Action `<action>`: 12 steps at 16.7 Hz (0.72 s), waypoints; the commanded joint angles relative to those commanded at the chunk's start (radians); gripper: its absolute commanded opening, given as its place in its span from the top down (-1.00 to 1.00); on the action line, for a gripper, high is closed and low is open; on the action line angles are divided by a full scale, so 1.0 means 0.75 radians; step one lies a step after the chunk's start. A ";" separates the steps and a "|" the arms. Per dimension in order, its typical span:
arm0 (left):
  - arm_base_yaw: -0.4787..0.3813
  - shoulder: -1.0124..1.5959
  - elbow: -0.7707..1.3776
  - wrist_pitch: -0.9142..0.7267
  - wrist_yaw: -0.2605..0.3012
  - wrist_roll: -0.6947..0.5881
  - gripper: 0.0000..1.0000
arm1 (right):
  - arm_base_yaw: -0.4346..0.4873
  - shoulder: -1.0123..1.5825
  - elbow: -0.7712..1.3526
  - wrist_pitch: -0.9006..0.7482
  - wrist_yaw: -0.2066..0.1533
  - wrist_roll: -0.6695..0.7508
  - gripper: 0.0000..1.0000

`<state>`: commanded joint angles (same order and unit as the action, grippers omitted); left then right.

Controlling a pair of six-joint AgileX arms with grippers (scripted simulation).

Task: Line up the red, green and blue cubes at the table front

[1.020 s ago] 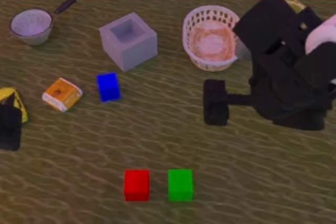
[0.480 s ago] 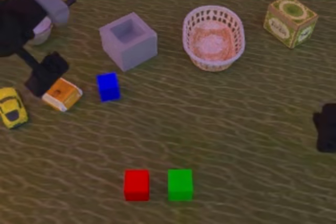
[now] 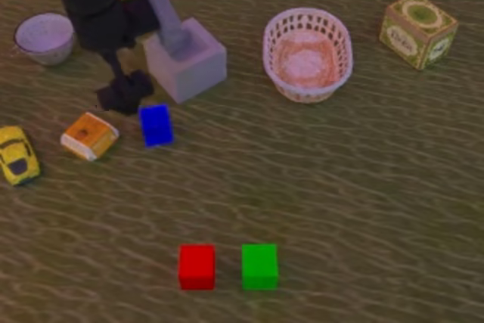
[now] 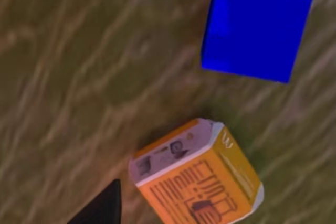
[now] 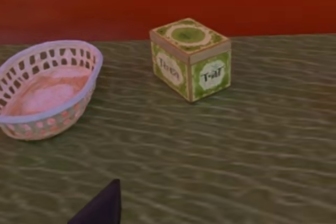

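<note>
The tabletop (image 3: 363,209) carries everything, its red-brown band along the 12 o'clock edge. The left arm reaches in from 11 o'clock, and its end effector (image 3: 127,90) hangs just beside the grey block (image 3: 193,66), at 10 o'clock from the blue cube (image 3: 156,125) and not over it. I cannot tell whether that end effector stands wide or narrow. The right arm is out of the top view; its wrist view looks across at the basket (image 5: 44,95) and tea box (image 5: 190,59).

The red cube (image 3: 197,266) and green cube (image 3: 259,265) sit side by side at 6 o'clock, a small gap between them. The blue one lies well apart at 10 o'clock, near the orange box (image 3: 89,135), touching nothing.

The cube looks stiff, light and glossy, so probably slippery. I would pinch it across two opposite flat sides, low and centred, coming straight down to clear the orange box.
</note>
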<state>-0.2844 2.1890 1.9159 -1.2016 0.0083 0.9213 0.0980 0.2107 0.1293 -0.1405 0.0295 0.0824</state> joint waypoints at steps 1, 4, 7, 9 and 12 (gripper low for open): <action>-0.011 0.079 0.080 -0.037 -0.001 0.035 -1.00 | -0.031 -0.075 -0.047 0.047 -0.009 -0.029 -1.00; -0.035 0.250 0.257 -0.116 -0.003 0.114 -1.00 | -0.096 -0.232 -0.143 0.151 -0.031 -0.090 -1.00; -0.043 0.305 0.315 -0.139 -0.004 0.139 -1.00 | -0.117 -0.281 -0.172 0.187 -0.039 -0.110 -1.00; -0.043 0.305 0.315 -0.139 -0.004 0.139 -1.00 | -0.117 -0.281 -0.172 0.187 -0.039 -0.110 -1.00; -0.037 0.304 0.308 -0.132 -0.004 0.139 -1.00 | -0.117 -0.281 -0.172 0.187 -0.039 -0.110 -1.00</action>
<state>-0.3119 2.4169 2.1468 -1.3005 0.0054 1.0252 0.0100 0.0000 0.0000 0.0000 0.0000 0.0000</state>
